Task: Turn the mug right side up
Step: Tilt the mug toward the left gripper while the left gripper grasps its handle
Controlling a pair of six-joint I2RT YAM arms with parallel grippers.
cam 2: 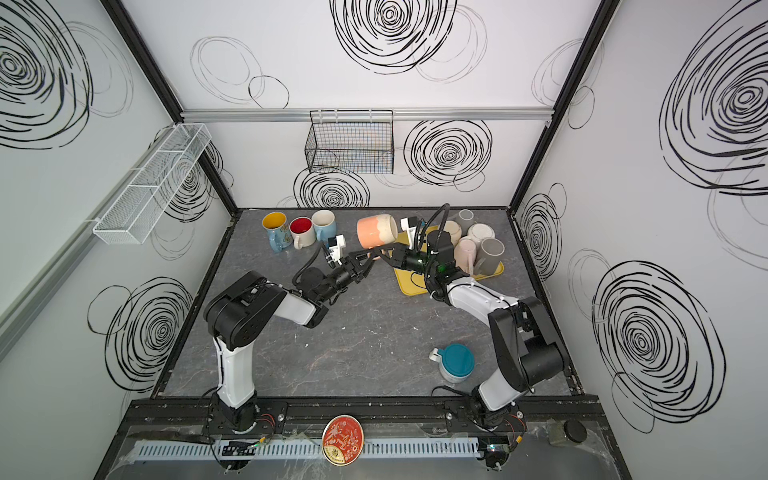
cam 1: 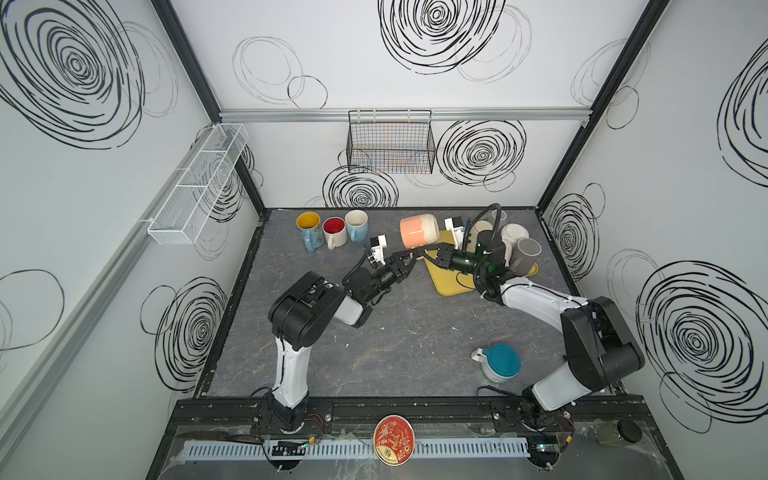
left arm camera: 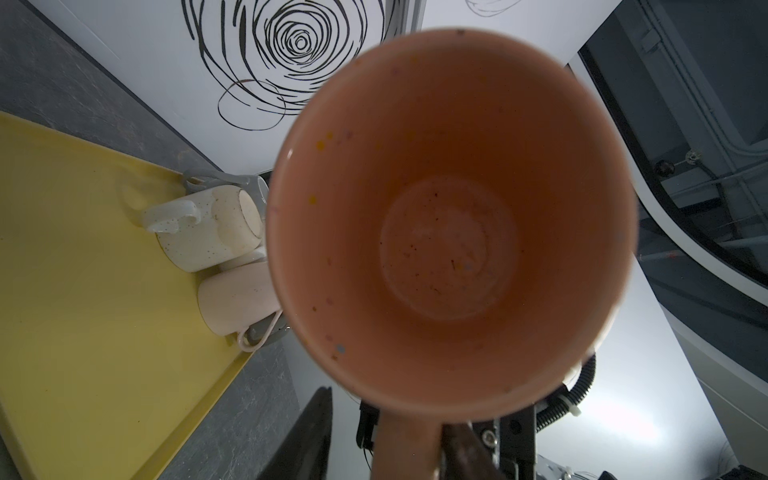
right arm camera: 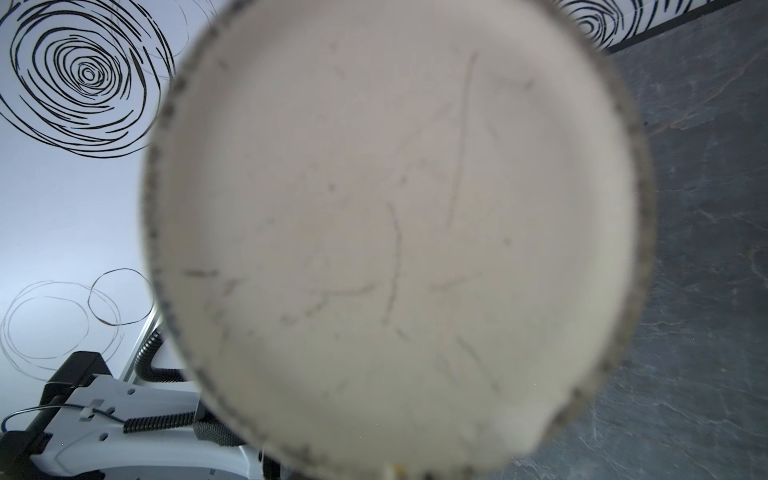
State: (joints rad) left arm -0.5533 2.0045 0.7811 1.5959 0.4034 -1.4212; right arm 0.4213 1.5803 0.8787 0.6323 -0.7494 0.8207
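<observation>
Left gripper (cam 1: 409, 258): partly open, straddling the handle (left arm camera: 405, 446) of the orange mug (cam 1: 417, 231) from the left, with a gap beside one jaw in the left wrist view, so not clamped yet. Mug itself: up in the air over the far middle of the table (cam 1: 395, 353), right above the meeting point of the two grippers, lying on its side, long axis running left to right, mouth facing left, base facing right, handle pointing down. Right gripper (cam 1: 426, 254): pinched shut on that same handle from the right, apparently carrying the weight. Pretty much equally close, both arms; probably calling for a roll to bring the mouth up. Counting left to right: three upright mugs (cam 1: 332, 230) far left, one orange mug aloft, one yellow tray (cam 1: 446, 287), five mugs (cam 1: 525, 251) bunched on its far right, one teal-topped cup (cam 1: 500, 361) near right.
</observation>
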